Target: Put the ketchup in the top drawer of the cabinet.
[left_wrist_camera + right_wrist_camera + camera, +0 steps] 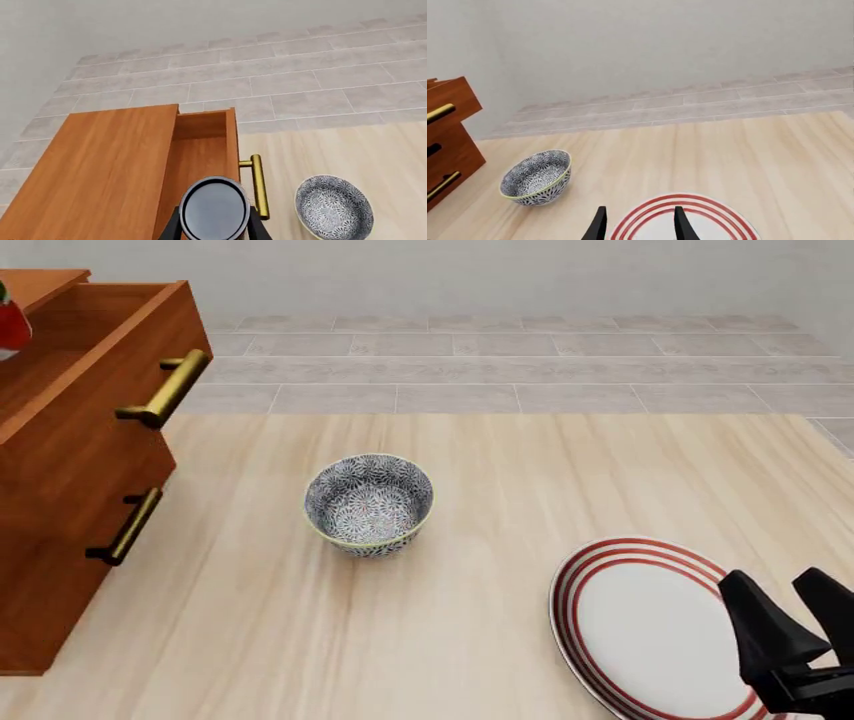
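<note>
The top drawer (100, 350) of the cabinet (60, 540) stands pulled open at ten o'clock, and the left gripper (215, 227) clamps the ketchup (215, 207) above it (release remains), the right gripper (638, 222) idle, parted.

Looked like a simulated home kitchen or dining corner, rendered rather than real. Showed a pale wooden table (481, 490) with a reddish-brown cabinet (60, 540) at its left end, brass bar handles on the drawers. Held tableware right of the cabinet: a grey patterned bowl (370, 503) nearest it, a red-ringed white plate (587, 590) farther off. Backed beyond the table by a grey tiled floor (534, 370) and a plain pale wall (660, 45).
</note>
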You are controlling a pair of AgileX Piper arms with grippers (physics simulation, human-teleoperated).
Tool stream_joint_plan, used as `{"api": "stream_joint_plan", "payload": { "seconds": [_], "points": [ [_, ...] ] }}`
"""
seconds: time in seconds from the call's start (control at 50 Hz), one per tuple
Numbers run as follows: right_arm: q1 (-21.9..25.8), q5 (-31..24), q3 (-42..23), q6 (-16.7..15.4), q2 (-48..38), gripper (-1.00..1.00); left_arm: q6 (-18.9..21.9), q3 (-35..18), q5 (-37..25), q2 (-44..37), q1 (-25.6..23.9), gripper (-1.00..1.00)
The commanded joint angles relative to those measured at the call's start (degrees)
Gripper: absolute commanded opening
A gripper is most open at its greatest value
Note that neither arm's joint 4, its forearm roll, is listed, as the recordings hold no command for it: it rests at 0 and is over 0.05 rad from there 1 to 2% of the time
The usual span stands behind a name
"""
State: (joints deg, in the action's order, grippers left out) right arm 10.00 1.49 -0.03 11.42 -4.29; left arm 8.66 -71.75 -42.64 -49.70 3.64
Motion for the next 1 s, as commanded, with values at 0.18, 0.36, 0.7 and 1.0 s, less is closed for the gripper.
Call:
{"api": "stream_joint_plan", "payload": {
  "seconds": [0.18, 0.36, 0.7, 1.0],
  "points": [
    [0.1, 0.5, 0.0, -0.1, -1.0, 1.0, 4.9, 1.5, 3.4, -2.1, 4.0, -1.0],
    [0.1, 0.7, 0.0, 0.0, -1.3, 1.0, 3.9, 1.9, 4.6, -4.0, 5.3, -1.0],
    [0.3, 2.7, 0.0, -0.2, -3.9, 1.0, 2.8, 4.2, 7.0, -5.9, 4.5, -1.0],
    [0.6, 3.3, 0.0, -0.2, -5.0, 1.0, 3.4, 6.7, 9.3, -6.9, 4.8, -1.0]
  ]
}}
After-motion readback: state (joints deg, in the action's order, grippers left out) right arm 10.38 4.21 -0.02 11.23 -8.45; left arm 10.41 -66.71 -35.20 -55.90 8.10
